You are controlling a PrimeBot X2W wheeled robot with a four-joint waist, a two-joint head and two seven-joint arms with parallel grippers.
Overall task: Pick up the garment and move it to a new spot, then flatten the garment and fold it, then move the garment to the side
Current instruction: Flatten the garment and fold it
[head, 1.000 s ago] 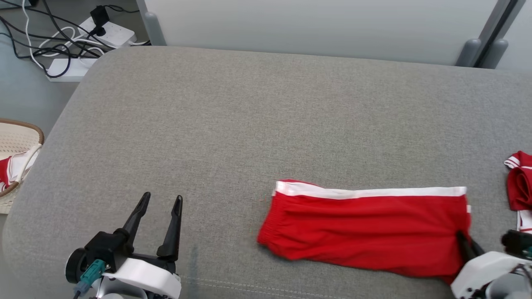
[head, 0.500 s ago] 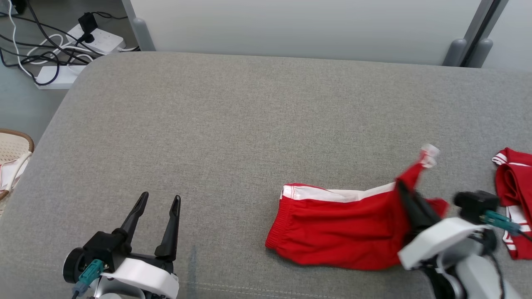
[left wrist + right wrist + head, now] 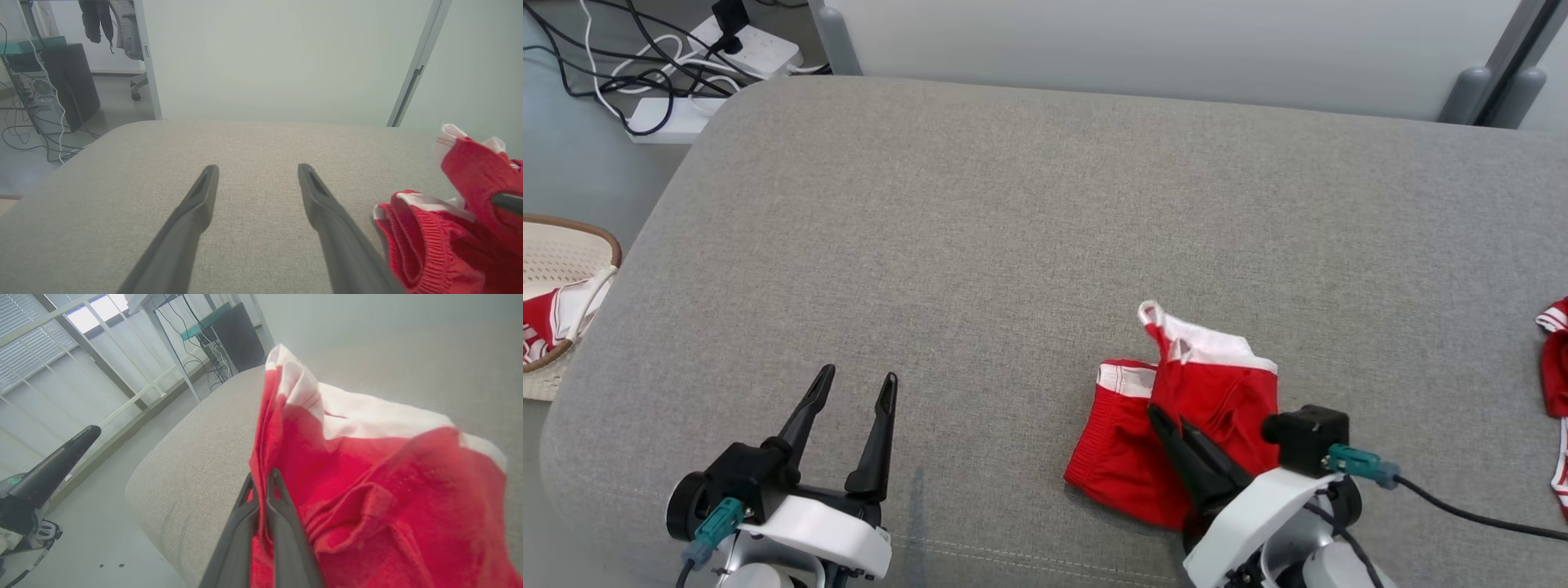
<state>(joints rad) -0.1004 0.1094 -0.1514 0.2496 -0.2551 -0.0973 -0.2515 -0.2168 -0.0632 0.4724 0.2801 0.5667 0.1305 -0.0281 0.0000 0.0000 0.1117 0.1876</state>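
The garment (image 3: 1209, 388), red shorts with a white side stripe, lies on the grey cushioned surface (image 3: 1013, 204) at the front right, doubled over on itself. My right gripper (image 3: 1164, 418) is shut on its lifted end, holding that end over the waistband half. The right wrist view has the cloth (image 3: 367, 477) bunched around the pinched fingertips (image 3: 261, 478). My left gripper (image 3: 858, 380) stands open near the front left, well apart from the garment, nothing between its fingers (image 3: 204, 192). In the left wrist view the garment (image 3: 433, 237) is at the right.
A wicker basket (image 3: 572, 233) holding red and white cloth sits off the left edge. Another red garment (image 3: 1553, 359) lies at the far right. Power strips and cables (image 3: 686, 73) are on the floor at the back left. A pale wall panel (image 3: 1135, 41) runs behind.
My right gripper has carried the garment's right end up and leftward over the rest, so the long flat shape is now folded roughly in half. The head camera shifted. The left gripper stayed put.
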